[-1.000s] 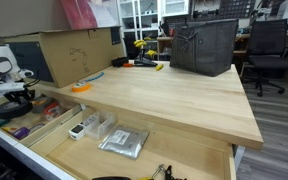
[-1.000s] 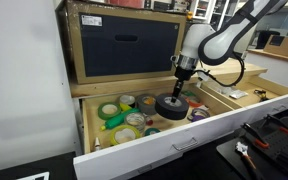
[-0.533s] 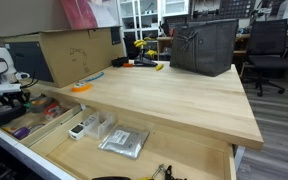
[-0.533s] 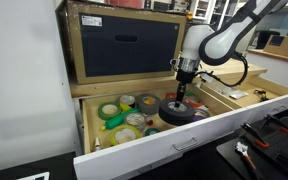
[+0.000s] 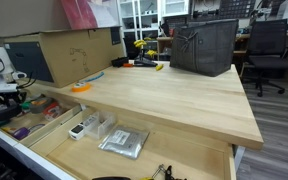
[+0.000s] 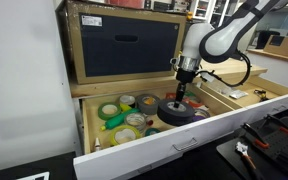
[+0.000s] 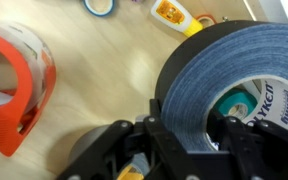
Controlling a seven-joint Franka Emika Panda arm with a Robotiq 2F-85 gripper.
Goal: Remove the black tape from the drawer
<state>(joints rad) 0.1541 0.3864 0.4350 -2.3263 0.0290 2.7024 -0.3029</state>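
Worktop: a broad pale-wood worktop (image 5: 164, 95) carries a cardboard box (image 5: 74, 50) at its far left and a black bag (image 5: 204, 45) at the back.
Room: a workshop or office, with a black chair (image 5: 269, 50) on grey flooring beside the worktop and cluttered shelves behind.
Drawer: the drawer (image 6: 154, 146) is pulled out, its white front rim facing the camera, with green rolls (image 6: 109, 110) and others lying on its wooden floor.
Tape: the black tape (image 6: 174, 110) is held up above the things in the drawer, to the right of the green rolls.
Hand: the hand (image 6: 181, 95) points straight down and grips the roll's wall, one finger (image 7: 234, 135) in the centre hole and the other outside.
Wrist view only: the black tape (image 7: 199, 70) fills the right side, an orange roll (image 7: 14, 90) lies to its left, and the hand (image 7: 195, 135) is at the bottom edge.
Exterior view only: a wider drawer holds a clear box (image 5: 122, 142).
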